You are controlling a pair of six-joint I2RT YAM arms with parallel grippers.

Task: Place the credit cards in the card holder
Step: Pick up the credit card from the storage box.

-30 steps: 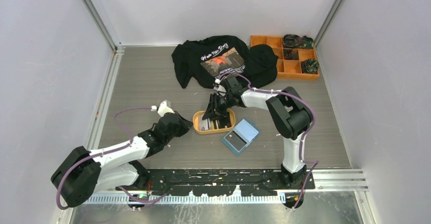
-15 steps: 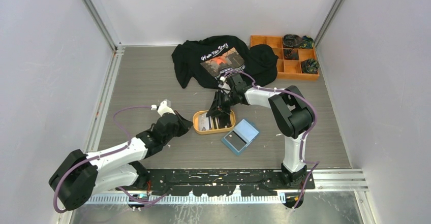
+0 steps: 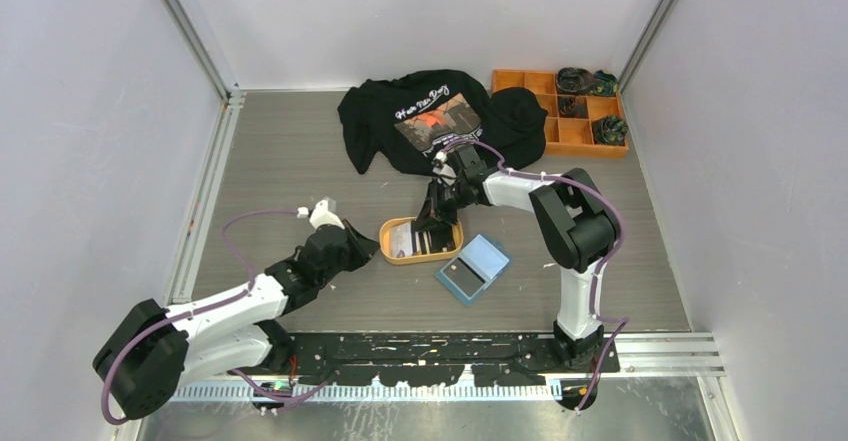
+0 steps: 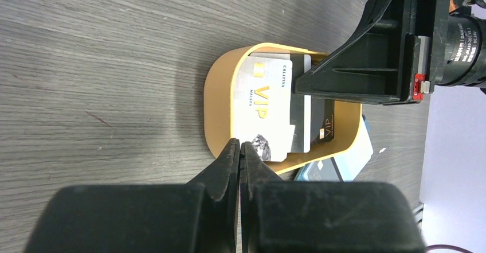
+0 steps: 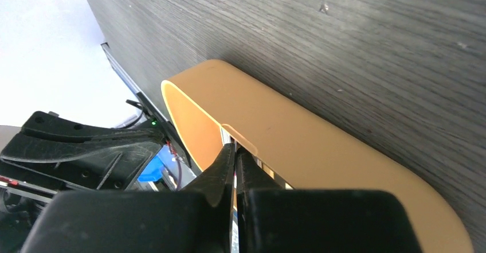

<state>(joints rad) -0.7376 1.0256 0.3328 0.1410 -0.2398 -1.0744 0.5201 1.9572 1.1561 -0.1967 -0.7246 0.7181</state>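
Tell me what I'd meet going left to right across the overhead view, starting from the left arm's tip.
Left end effector → orange oval tray → teal card holder → orange compartment box.

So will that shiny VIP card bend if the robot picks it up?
Probably barely: the VIP card looks flat and thin, like stiff plastic. It is likely light, being so thin. Its glossy face, lying on other cards in the orange tray, may let it slide.
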